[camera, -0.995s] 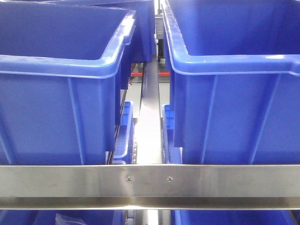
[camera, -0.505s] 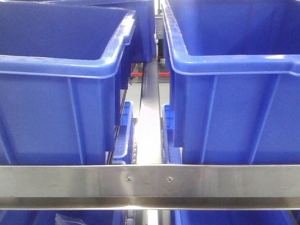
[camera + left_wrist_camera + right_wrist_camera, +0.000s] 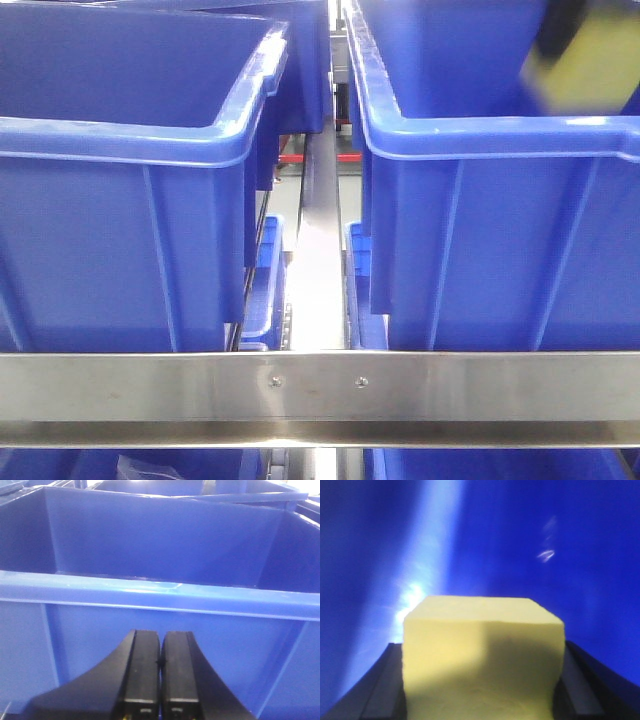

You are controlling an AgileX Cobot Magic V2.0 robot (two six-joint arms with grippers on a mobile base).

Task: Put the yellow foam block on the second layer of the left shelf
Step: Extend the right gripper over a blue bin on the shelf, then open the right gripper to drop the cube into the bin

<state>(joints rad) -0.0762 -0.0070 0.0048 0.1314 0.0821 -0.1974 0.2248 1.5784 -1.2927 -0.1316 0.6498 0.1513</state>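
Observation:
The yellow foam block [image 3: 482, 655] fills the right wrist view, held between the black fingers [image 3: 382, 685] of my right gripper [image 3: 482, 700]. In the front view the block [image 3: 590, 65] shows blurred at the top right, above the right blue bin [image 3: 500, 220], with a dark gripper part beside it. My left gripper [image 3: 160, 650] is shut and empty, its fingers [image 3: 142, 670] pressed together, in front of the wall of a blue bin [image 3: 150, 595].
Two large blue bins, the left one [image 3: 130, 210] and the right one, stand side by side on a shelf behind a steel rail [image 3: 320, 395]. A narrow gap with a metal upright [image 3: 320, 260] runs between them. More blue bins show below.
The yellow block, held in my right gripper, has come into the front view at the top right, above the right bin. Nothing else has moved.

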